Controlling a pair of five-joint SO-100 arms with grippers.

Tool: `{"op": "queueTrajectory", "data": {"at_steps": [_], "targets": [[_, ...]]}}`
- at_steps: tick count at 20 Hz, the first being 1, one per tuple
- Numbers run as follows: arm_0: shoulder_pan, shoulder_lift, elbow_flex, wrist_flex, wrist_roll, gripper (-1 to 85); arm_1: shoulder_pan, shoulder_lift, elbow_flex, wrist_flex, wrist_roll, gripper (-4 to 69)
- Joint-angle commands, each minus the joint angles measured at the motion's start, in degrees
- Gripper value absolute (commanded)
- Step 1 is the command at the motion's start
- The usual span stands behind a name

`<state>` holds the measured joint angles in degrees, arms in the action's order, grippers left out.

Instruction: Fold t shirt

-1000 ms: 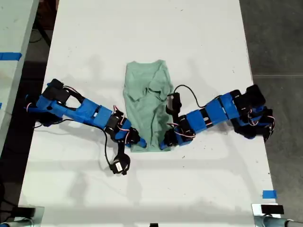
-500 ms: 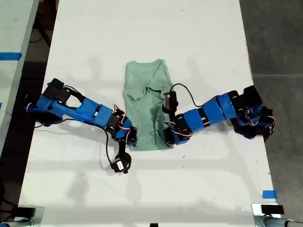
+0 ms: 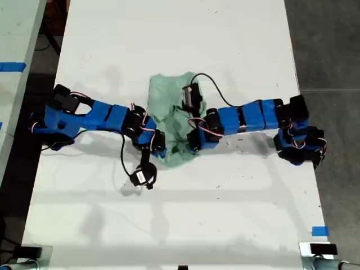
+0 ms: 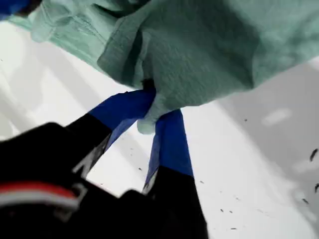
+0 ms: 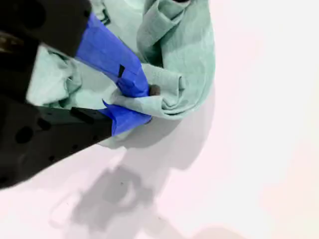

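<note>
Hem lift under way: both corners pinched, cloth bunching.

We are carrying the t shirt [image 3: 173, 121] at table [image 3: 236, 50] centre; my first gripper [image 4: 152, 112] and my second gripper [image 5: 130, 102] are each clamped on a hem corner. Risk: thin pinches slipping, uneven travel skewing our fold.

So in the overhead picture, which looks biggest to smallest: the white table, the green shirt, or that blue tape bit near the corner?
1. The table, by far.
2. The t shirt, bunched between both arms.
3. The blue tape, a tiny patch.
</note>
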<state>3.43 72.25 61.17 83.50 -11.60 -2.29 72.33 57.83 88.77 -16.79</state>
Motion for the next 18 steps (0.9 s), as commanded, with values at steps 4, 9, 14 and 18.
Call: {"op": "queueTrajectory", "data": {"at_steps": [4,9,14,18], "targets": [[-18.0,6.1,-2.6,2.8,11.9,-0.1,14.9,6.7,-5.4,-3.3,-14.6,1.3],[-30.7,6.2,-2.8,2.4,20.2,-0.1,26.7,5.2,-5.4,-7.5,-26.1,1.3],[-38.3,3.7,-3.0,0.4,25.2,-0.1,33.4,1.7,-5.9,-13.5,-33.0,1.3],[-40.3,-1.1,-3.0,-1.7,26.9,-0.1,36.5,-4.5,-5.9,-17.8,-36.1,1.3]]}}
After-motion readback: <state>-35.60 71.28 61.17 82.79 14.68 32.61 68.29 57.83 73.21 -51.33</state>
